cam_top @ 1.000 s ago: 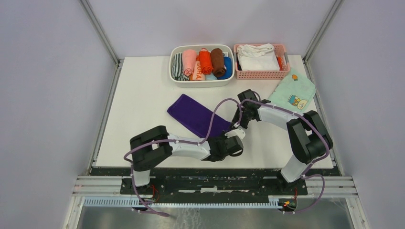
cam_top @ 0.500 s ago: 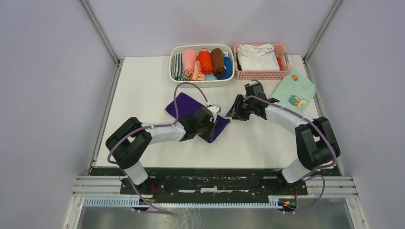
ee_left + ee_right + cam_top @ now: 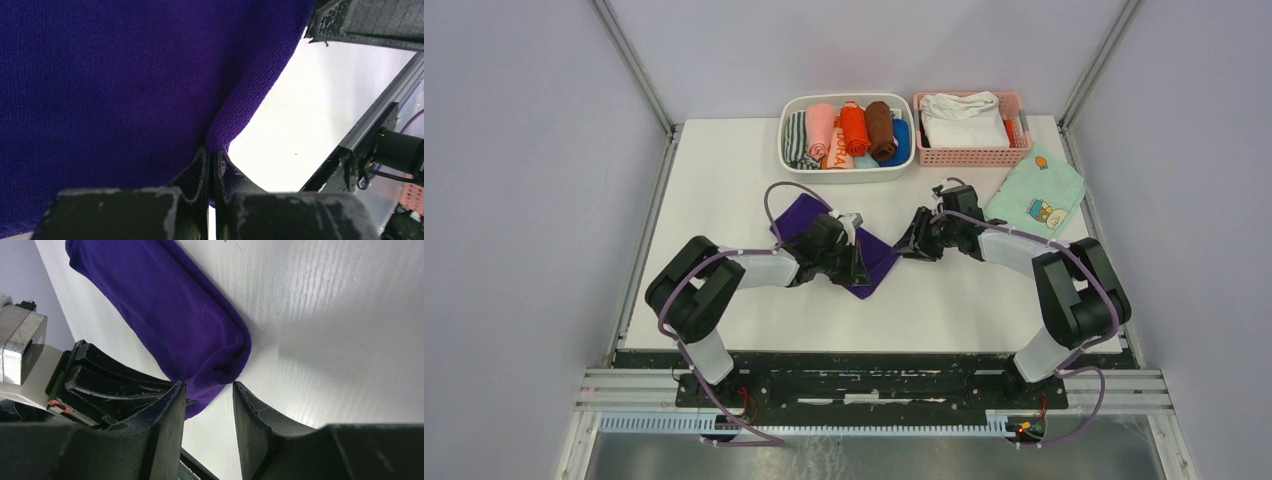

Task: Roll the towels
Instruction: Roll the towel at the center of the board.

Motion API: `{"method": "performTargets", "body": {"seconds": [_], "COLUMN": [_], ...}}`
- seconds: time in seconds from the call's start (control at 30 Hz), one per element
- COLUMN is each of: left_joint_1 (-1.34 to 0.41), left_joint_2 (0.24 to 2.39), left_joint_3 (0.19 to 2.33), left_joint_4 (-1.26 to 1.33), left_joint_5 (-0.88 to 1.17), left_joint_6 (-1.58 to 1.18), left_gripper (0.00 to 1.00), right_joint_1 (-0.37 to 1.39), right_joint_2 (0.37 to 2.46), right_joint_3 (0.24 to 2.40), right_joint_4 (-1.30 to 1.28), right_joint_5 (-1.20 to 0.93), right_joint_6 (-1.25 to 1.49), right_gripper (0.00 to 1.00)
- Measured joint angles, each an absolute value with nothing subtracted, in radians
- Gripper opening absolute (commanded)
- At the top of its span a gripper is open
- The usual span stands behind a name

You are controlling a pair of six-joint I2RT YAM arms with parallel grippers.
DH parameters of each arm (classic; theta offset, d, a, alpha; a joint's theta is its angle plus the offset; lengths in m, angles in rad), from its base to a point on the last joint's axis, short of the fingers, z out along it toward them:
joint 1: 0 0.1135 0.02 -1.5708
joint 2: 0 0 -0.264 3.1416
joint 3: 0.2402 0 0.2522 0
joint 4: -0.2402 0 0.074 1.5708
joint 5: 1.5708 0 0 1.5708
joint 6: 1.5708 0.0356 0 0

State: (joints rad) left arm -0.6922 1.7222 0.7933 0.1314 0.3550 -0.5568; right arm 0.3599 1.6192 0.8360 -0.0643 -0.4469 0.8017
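The deep purple towel (image 3: 871, 262) lies mid-table with its near end folded back over itself into a thick fold. My left gripper (image 3: 851, 252) is shut on that fold; in the left wrist view the fingertips (image 3: 211, 150) pinch the rounded purple edge (image 3: 240, 110). My right gripper (image 3: 908, 244) is open just right of the towel. In the right wrist view its jaws (image 3: 209, 385) stand apart, and the rolled end of the towel (image 3: 220, 357) sits just ahead of them, touching neither finger. A salmon-pink roll (image 3: 820, 128) rests in the white bin.
The white bin (image 3: 844, 172) at the back holds several rolled cloths. Beside it a pink basket (image 3: 969, 156) holds a white folded cloth. A mint-green cartoon-print cloth (image 3: 1036, 195) lies flat at the right, behind my right arm.
My left gripper carried the towel's near end away from the front edge and folded it over. The right gripper opened, let go of the towel and rose and moved slightly back.
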Motion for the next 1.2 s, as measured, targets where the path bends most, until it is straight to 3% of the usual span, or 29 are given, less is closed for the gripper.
{"method": "performTargets", "body": {"seconds": [0.53, 1.2], "left_joint_1": [-0.636, -0.63], "left_joint_2": [1.726, 1.75], "left_joint_3": [0.748, 0.776], "left_joint_4": [0.186, 0.157], "left_joint_5": [0.404, 0.421], "left_joint_6": [-0.669, -0.67], "left_gripper": [0.03, 0.04], "right_joint_1": [0.36, 0.382], "right_joint_2": [1.645, 1.784], "right_joint_3": [0.746, 0.746], "right_joint_4": [0.089, 0.268], "right_joint_5": [-0.518, -0.542], "right_joint_6": [0.833, 0.928], "right_gripper": [0.46, 0.53]}}
